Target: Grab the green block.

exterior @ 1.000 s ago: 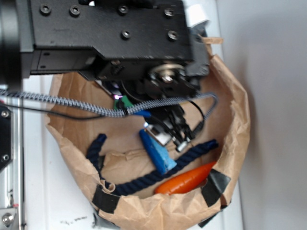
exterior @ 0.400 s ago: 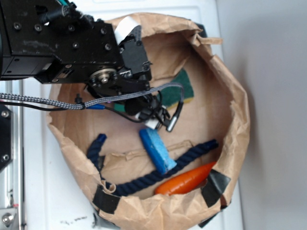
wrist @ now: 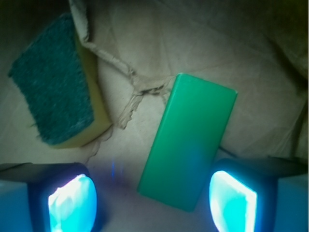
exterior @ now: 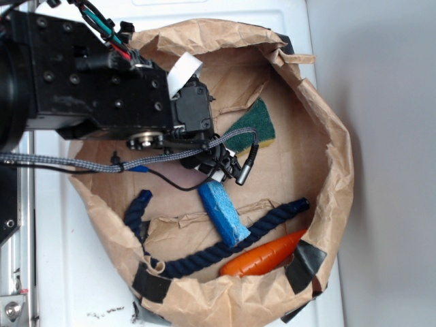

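In the wrist view the green block [wrist: 190, 142] lies flat and slanted on the brown paper floor, a smooth slab. My gripper [wrist: 152, 202] is open above it. The block's near end sits between the two glowing pads [wrist: 72, 203], close to the right one, and neither pad touches it. In the exterior view the gripper [exterior: 221, 167] hangs inside the paper bag beside the blue sponge, and the arm hides the green block.
A dark-green sponge with a yellow underside [exterior: 252, 126] [wrist: 53, 79] lies just left of the block. A blue sponge [exterior: 221, 212], a dark blue rope [exterior: 225, 248] and an orange carrot [exterior: 266, 255] lie nearer the front. The crumpled bag wall [exterior: 337, 157] rings everything.
The arm has swung left across the bag, uncovering the dark-green sponge. The gripper has come down beside the blue sponge.
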